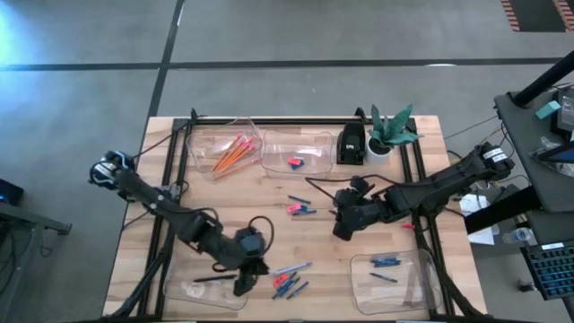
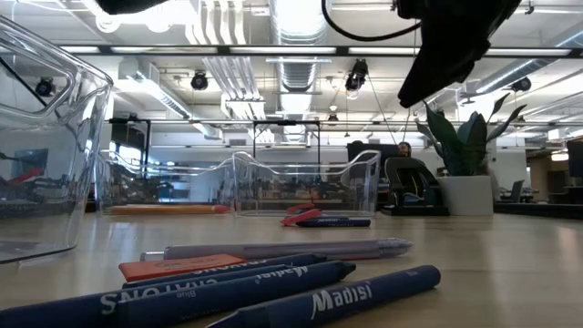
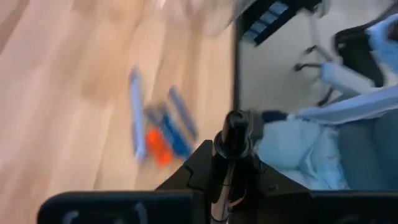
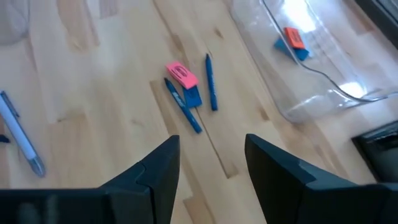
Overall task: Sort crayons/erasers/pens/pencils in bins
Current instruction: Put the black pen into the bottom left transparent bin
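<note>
Mid-sort; my left end effector (image 1: 244,285) clamped on thin dark pen (image 3: 231,134), hanging at rim of near-left bin (image 1: 179,289); next I judge: carry over bin, release. Right end effector (image 1: 343,229) part open, empty, above mid-bench cluster (image 4: 186,90); needs descent onto pink eraser (image 4: 181,74). Count: four bins; pencils (image 1: 231,152) in far-left bin, number unclear; two erasers in far-middle bin (image 1: 296,162); two blue crayons in near-right bin (image 1: 386,267); several sticks loose at front (image 1: 289,280).
</note>
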